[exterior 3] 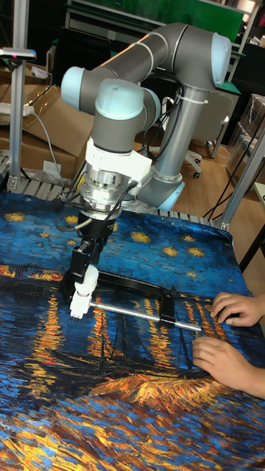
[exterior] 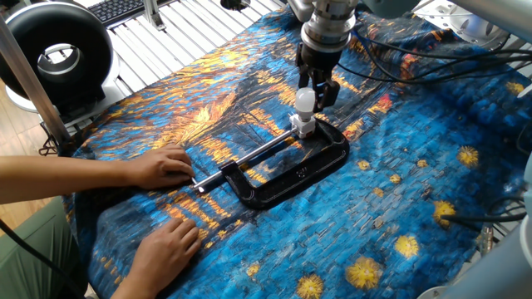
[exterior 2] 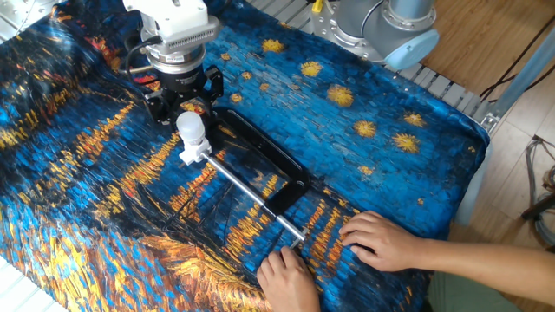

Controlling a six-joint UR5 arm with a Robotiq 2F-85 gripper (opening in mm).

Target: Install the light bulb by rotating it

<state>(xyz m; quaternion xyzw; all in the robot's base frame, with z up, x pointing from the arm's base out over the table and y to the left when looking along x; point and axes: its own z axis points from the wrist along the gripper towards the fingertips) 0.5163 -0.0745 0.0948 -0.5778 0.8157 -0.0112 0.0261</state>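
Light bulb (exterior: 306, 100) upright between the spread fingers of the claw (exterior: 317, 90).

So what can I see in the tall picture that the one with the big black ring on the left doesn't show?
Only the tall view shows the whole grey arm with its pale blue joint caps, plus the room, boxes and a chair behind it. Only the view with the black ring shows that ring, the keyboard at the top and the cables on the cloth. Both show the tool around the light bulb, the black clamp, the blue and orange cloth and two human hands.
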